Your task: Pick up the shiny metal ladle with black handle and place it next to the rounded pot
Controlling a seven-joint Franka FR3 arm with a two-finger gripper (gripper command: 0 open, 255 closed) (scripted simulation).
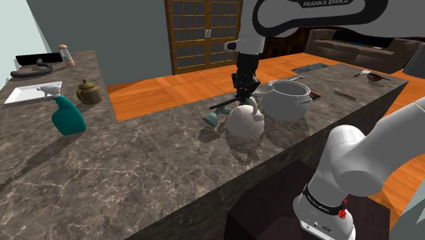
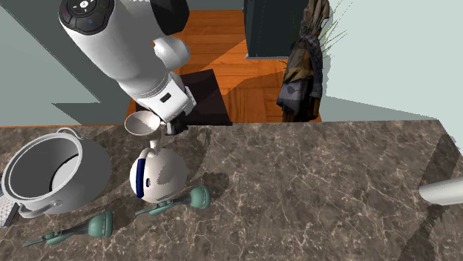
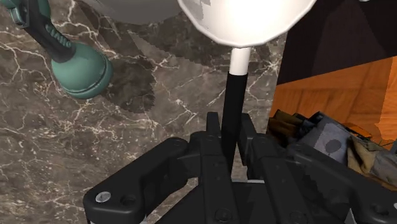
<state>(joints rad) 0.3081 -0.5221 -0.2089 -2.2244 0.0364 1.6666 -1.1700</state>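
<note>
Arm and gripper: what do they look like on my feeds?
The arm is glossy white with rounded links, dark joints and FRANKA EMIKA lettering; small red marks sit near its base. One joint cap is dark with blue buttons. The gripper is all black and blocky, with visible screw heads.

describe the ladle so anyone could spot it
On the marble counter, find the grey pot and the round white kettle beside it. The ladle is held near them by the end effector: the only item with a pale bowl on a thin black handle.
</note>
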